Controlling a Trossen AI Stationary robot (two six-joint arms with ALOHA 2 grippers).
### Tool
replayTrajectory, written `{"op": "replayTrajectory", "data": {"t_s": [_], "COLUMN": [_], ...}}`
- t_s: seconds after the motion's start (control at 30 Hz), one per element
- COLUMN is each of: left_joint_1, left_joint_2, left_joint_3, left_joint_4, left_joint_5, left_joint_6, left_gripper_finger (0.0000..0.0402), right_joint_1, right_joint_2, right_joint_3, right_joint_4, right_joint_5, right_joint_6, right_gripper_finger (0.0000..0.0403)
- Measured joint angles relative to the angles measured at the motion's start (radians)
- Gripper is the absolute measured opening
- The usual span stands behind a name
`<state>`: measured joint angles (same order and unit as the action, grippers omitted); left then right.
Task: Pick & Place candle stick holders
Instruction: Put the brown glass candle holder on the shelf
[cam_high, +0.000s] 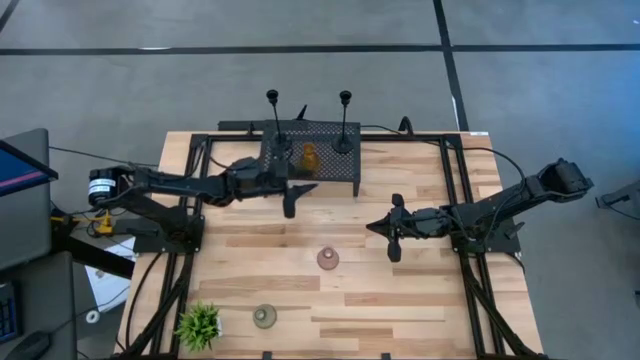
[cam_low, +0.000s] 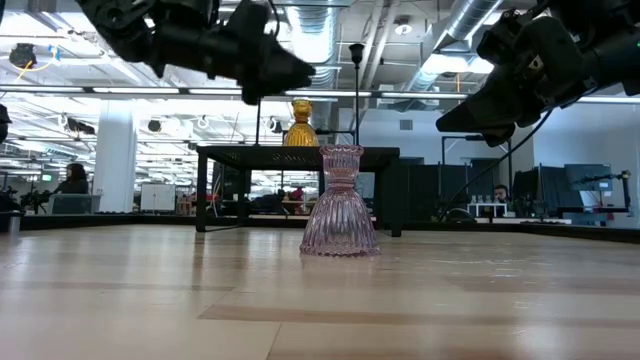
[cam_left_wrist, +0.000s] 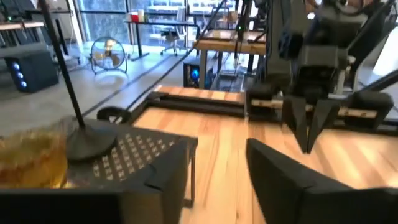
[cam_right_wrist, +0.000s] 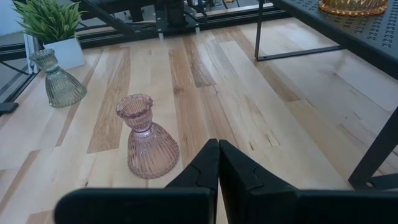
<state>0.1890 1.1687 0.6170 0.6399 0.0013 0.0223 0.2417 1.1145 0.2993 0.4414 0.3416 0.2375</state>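
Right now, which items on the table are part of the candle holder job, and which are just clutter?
Job:
two black stem holders
amber holder
pink holder
grey-green holder

Clutter:
green plant
black mesh stand, though three holders sit on it

Three candle holders (cam_high: 309, 157) stand on the mesh stand (cam_high: 345, 167); two others, apparently apart, sit on the table (cam_high: 420, 310) beside a plant (cam_high: 200, 323).

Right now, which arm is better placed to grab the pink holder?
Right. Its tool, shut, hovers just beside the pink holder; the left tool is back at the mesh stand.
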Motion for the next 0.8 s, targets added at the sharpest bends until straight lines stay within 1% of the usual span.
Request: {"op": "replayTrajectory", "data": {"t_s": [0.13, 0.33, 0.4, 0.43, 0.67, 0.73, 0.8], "left_joint_1": [0.006, 0.008, 0.008, 0.008, 0.01, 0.019, 0.034], "left_joint_2": [-0.001, 0.002, 0.004, 0.005, 0.049, 0.067, 0.083], "left_joint_3": [-0.04, -0.06, -0.059, -0.059, -0.059, -0.059, -0.059], "left_joint_4": [-0.001, 0.002, 0.006, 0.004, 0.004, 0.007, 0.014], "left_joint_5": [0.0, 0.0, -0.005, -0.025, -0.238, -0.263, -0.265], "left_joint_6": [0.0, 0.0, 0.0, 0.0, -0.002, -0.001, -0.004], "left_gripper_finger": [0.01, 0.0014, 0.0006, 0.0006, 0.0003, 0.0004, 0.0003], "right_joint_1": [0.0, 0.0, 0.0, 0.0, 0.0, 0.0, 0.0], "right_joint_2": [0.0, 0.0, 0.0, 0.0, 0.0, 0.0, 0.0], "right_joint_3": [0.0, 0.0, 0.0, 0.0, 0.0, 0.0, 0.0], "right_joint_4": [-0.003, -0.006, -0.007, -0.007, -0.007, -0.007, -0.007], "right_joint_5": [0.0, 0.0, 0.0, 0.0, 0.0, 0.0, 0.0], "right_joint_6": [0.0, 0.0, 0.0, 0.0, 0.0, 0.0, 0.0], "right_gripper_finger": [0.0001, 0.0001, 0.0001, 0.0001, 0.0001, 0.0001, 0.0001]}}
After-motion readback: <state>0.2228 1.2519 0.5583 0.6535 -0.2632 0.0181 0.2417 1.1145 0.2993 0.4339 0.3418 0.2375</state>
